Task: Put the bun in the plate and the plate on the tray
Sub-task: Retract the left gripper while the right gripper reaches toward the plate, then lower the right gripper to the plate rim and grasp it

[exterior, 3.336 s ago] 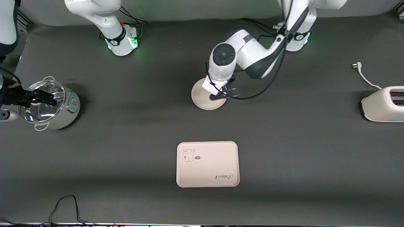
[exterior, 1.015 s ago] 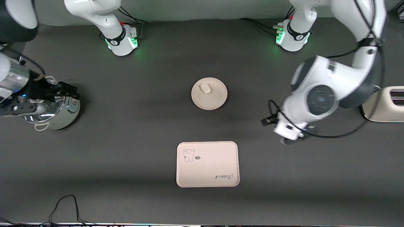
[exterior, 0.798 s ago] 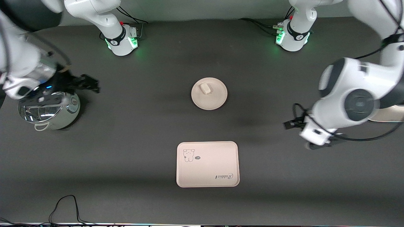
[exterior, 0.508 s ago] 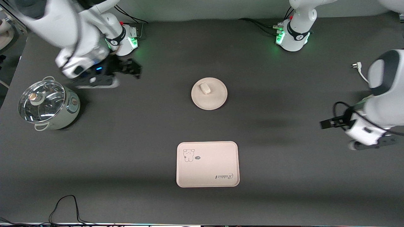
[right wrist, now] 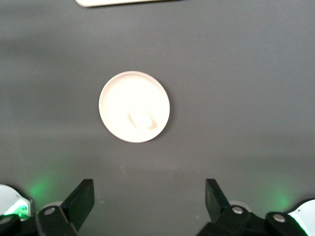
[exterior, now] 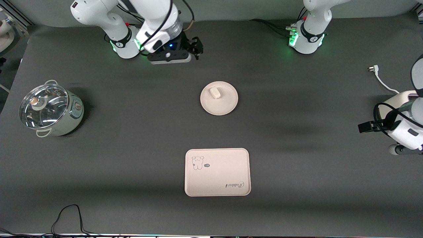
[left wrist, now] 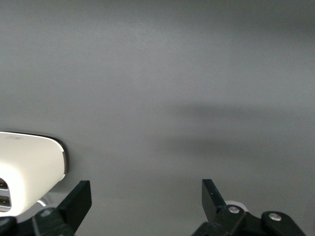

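Note:
The small cream-white bun [exterior: 215,92] lies in the round cream-beige plate [exterior: 224,104] at the middle of the table. It also shows in the right wrist view, where the bun [right wrist: 141,119] rests in the plate [right wrist: 118,98]. The rectangular tray [exterior: 217,178] with the animal drawing lies empty, nearer to the front camera than the plate; its edge [right wrist: 123,2] shows in the right wrist view. My right gripper [exterior: 195,46] [right wrist: 147,196] is open and empty, over the table beside its arm's base. My left gripper [exterior: 365,127] [left wrist: 146,196] is open and empty beside the toaster.
A pot with a glass lid [exterior: 49,109] stands at the right arm's end. A white toaster [exterior: 398,99] [left wrist: 29,167] with a plug cord [exterior: 380,77] stands at the left arm's end. A black cable [exterior: 69,215] lies at the table's near edge.
The left gripper let go of the bun on the plate and swung away to the toaster. The right gripper moved from over the pot to beside its base, facing the plate.

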`<state>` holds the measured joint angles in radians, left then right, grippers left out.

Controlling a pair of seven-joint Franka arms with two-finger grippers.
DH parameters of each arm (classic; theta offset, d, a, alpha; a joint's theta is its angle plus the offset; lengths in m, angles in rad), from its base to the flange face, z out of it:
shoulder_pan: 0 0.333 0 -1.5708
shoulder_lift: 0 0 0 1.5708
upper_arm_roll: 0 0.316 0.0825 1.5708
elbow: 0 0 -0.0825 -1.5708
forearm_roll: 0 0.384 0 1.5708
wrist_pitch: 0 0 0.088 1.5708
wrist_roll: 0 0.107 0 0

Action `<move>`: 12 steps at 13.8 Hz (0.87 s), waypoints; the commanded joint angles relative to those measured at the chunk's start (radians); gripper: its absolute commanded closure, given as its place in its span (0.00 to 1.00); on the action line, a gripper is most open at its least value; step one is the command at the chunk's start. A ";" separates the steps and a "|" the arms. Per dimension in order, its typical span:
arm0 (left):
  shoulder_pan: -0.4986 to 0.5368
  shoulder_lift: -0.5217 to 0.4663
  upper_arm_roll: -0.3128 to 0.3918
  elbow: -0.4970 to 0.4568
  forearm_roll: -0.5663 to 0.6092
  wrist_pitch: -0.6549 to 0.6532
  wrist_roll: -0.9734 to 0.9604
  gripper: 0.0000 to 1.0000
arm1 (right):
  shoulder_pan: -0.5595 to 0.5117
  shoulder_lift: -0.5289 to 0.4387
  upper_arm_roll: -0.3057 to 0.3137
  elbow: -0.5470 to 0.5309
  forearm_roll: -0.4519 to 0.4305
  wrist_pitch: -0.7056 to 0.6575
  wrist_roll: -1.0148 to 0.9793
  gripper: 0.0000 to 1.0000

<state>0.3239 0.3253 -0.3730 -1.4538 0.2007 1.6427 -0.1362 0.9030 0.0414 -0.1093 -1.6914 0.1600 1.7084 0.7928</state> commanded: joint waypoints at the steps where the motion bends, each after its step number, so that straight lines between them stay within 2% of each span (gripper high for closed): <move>1: -0.003 -0.014 0.013 0.026 0.005 -0.041 0.029 0.01 | 0.054 -0.028 -0.015 -0.043 0.021 0.045 0.000 0.00; 3: -0.003 -0.022 0.011 0.072 -0.003 -0.128 0.029 0.00 | 0.054 -0.046 -0.021 -0.121 0.021 0.144 0.000 0.00; 4: -0.003 -0.047 0.013 0.063 -0.027 -0.138 0.026 0.00 | 0.054 -0.046 -0.021 -0.161 0.021 0.196 0.000 0.00; 6: -0.003 -0.122 0.014 -0.014 -0.078 -0.127 0.009 0.01 | 0.056 -0.046 -0.023 -0.247 0.020 0.302 -0.006 0.00; 8: -0.003 -0.234 0.013 -0.132 -0.096 -0.095 -0.031 0.01 | 0.054 -0.046 -0.023 -0.344 0.018 0.419 -0.007 0.00; 10: -0.006 -0.288 0.013 -0.174 -0.127 -0.101 -0.049 0.01 | 0.051 -0.043 -0.023 -0.430 0.018 0.528 -0.035 0.00; 12: -0.011 -0.333 0.011 -0.230 -0.130 -0.083 -0.060 0.01 | 0.051 -0.029 -0.023 -0.535 0.018 0.702 -0.038 0.00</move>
<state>0.3197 0.0700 -0.3714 -1.5833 0.0859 1.5237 -0.1734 0.9453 0.0314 -0.1225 -2.1186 0.1610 2.2709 0.7819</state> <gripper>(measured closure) 0.004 0.000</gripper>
